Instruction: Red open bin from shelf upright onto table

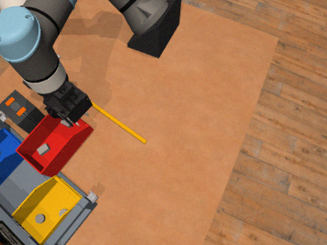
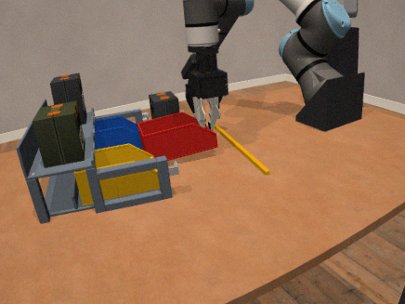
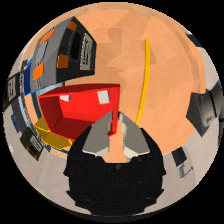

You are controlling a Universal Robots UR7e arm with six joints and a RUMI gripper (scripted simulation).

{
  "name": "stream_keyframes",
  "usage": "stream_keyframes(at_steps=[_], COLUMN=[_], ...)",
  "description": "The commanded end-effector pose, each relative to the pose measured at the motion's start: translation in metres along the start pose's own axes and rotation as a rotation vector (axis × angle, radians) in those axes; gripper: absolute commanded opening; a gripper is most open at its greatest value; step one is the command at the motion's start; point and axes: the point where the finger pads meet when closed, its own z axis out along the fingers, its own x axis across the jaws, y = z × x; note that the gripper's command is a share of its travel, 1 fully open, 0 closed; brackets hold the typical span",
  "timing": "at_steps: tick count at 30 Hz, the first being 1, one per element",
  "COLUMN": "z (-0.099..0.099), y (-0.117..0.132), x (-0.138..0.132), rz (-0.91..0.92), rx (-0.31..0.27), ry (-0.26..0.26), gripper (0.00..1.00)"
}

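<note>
Red open bin (image 1: 56, 144) (image 2: 178, 138) (image 3: 80, 112): upright, in front of the shelf rack (image 1: 76, 222) (image 2: 132, 165), between the two-jaw gripper (image 1: 69, 104) (image 2: 206, 126) (image 3: 115, 111) and the blue bin (image 1: 8, 147) (image 2: 116, 129); a shadow shows under its front, so probably lifted a little, though clearance from the table cannot be told. Claw: nearly closed, tips pinching the thin wall at the bin's front end. Contents: a small grey block (image 1: 43, 149) (image 3: 65, 98) and a second pale part (image 1: 67, 123) (image 3: 103, 97) near the gripped end. Handling, estimated: stiff moulded plastic, light, not fragile, walls smooth enough to slip if jerked. Held at one end only, the load hangs off to the rear; expect a tendency to pitch, and loose parts sliding. Present hold on the front wall seems workable if kept level and slow. Yellow stick (image 1: 119, 123) (image 2: 241, 149) (image 3: 145, 82) lies beside the gripper; set down well away from it.
</note>
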Motion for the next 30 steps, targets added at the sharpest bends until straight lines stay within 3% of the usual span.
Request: stream_keyframes(at_steps=[1,30], z=[-0.0003,-0.0003], y=[0.0001,0.0], x=[-0.0002,0.0041], rz=[0.0,0.0], rx=[0.0,0.0], ry=[-0.001,-0.001], gripper=[0.0,0.0])
